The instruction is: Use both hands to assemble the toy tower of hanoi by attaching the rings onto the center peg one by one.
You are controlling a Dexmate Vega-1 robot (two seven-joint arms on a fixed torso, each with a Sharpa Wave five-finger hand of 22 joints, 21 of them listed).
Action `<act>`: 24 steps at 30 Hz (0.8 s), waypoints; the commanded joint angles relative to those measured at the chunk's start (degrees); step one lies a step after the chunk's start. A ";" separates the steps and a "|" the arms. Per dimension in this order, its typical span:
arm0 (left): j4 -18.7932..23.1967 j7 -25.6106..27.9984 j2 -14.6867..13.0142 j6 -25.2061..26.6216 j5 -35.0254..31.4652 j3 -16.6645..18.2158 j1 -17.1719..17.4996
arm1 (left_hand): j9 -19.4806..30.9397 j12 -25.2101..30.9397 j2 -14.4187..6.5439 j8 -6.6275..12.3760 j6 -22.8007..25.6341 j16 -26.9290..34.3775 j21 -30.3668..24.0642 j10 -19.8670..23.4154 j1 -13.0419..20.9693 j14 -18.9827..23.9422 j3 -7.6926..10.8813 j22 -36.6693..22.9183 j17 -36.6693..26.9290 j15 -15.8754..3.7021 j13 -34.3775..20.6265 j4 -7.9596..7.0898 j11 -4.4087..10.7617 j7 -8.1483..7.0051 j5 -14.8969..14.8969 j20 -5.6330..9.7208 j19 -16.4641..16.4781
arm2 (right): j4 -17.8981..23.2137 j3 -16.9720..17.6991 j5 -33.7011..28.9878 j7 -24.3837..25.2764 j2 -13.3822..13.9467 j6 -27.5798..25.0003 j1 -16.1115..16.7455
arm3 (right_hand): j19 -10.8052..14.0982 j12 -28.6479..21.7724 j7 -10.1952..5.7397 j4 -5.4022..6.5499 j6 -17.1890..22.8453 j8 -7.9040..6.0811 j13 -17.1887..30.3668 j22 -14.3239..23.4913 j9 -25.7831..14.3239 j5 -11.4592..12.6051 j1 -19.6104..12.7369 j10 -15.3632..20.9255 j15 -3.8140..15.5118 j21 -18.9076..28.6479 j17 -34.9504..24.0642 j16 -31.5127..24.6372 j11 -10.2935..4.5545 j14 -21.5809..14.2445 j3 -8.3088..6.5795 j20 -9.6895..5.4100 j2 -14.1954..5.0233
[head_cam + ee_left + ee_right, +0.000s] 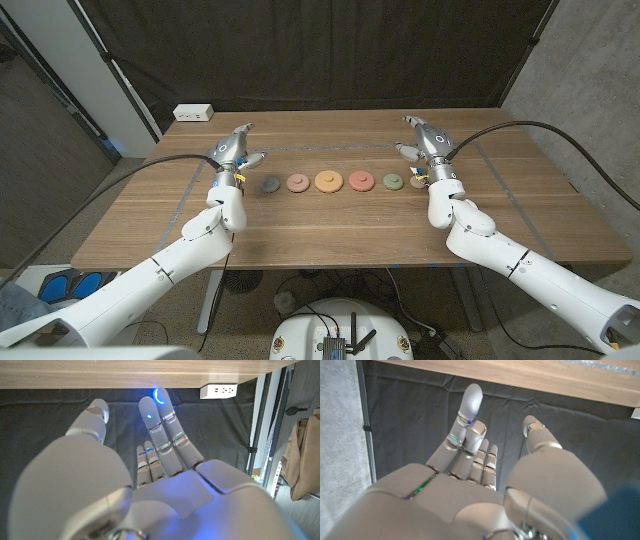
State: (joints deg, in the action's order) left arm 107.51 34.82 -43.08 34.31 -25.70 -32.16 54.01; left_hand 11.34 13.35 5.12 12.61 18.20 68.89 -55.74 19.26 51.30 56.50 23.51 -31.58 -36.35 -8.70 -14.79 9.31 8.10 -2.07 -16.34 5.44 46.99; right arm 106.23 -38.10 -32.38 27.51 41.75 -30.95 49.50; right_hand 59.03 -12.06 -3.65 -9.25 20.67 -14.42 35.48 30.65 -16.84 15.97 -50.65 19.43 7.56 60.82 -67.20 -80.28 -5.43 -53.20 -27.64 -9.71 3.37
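Several round rings lie in a row across the middle of the wooden table: dark grey, pink, orange, red, green, and a tan one partly behind my right wrist. I cannot make out a peg. My left hand stands raised just left of the grey ring, fingers stretched out and holding nothing. My right hand stands raised at the row's right end, fingers extended and holding nothing.
A white power strip lies at the table's far left corner and shows again as the power strip in the left wrist view. A black curtain hangs behind the table. Bare wood lies in front of the row.
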 commanded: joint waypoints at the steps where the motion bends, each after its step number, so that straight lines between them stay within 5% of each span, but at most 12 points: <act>1: 4.34 -7.57 -2.58 5.40 -2.66 -1.86 -1.24 | 0.13 0.18 -0.05 0.61 1.00 0.56 -0.54 0.50 0.81 0.64 -0.52 -0.14 0.04 -3.81 -0.24 0.03 -0.49 0.11 -0.42 5.36 0.03 | 5.10 -0.89 -0.86 -11.16 1.77 -6.61 -1.20 | -1.12 0.49 1.20 -0.07 -0.31 0.03 0.14 -0.31 -0.14 -0.17 -1.00 -1.12 4.89 0.12 0.60 1.06 0.42 1.16 0.44 -2.54 0.13; 13: 5.10 -19.16 -4.01 6.85 -1.85 -4.44 -6.58 | 0.16 -0.23 -0.19 0.27 0.74 1.05 -1.05 0.23 0.94 0.54 -1.23 -0.01 0.39 -3.81 -0.19 -0.02 -0.81 0.35 -0.52 5.31 -0.43 | 6.80 -0.84 1.51 -18.93 3.98 -9.19 -3.63 | -2.16 0.44 2.02 -0.10 -1.12 0.73 0.00 -0.99 0.22 -0.29 -1.48 -1.52 4.92 0.59 1.60 2.27 0.91 2.29 1.34 -2.57 0.11; 24: 8.16 -25.72 -4.49 15.22 -3.00 -7.01 -9.48 | 0.17 -0.09 -0.50 0.34 1.42 1.44 -1.68 1.07 1.34 0.41 -1.67 0.08 0.73 -3.82 -0.19 0.01 -1.07 0.52 -0.62 5.23 -0.43 | 5.05 -1.38 3.69 -25.15 7.20 -6.12 -7.19 | -2.71 -0.52 2.13 0.34 -1.20 1.00 0.15 -1.48 0.60 -0.09 -1.45 0.86 4.90 1.80 2.38 2.76 0.54 2.32 2.69 -2.51 -0.50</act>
State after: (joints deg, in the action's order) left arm 113.08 16.14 -46.90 42.65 -27.57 -36.40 47.71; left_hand 11.33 13.09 4.89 13.06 18.97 69.78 -56.82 19.64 51.97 56.50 22.20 -31.32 -35.56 -8.69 -14.78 9.25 7.26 -1.84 -16.39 5.75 46.68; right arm 112.07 -38.87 -30.23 8.38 46.23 -38.67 45.19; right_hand 56.61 -12.00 -1.71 -9.00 19.33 -13.36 35.39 29.19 -16.21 15.56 -52.05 19.10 6.76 62.12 -64.51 -77.17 -4.82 -50.36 -25.32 -8.68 3.30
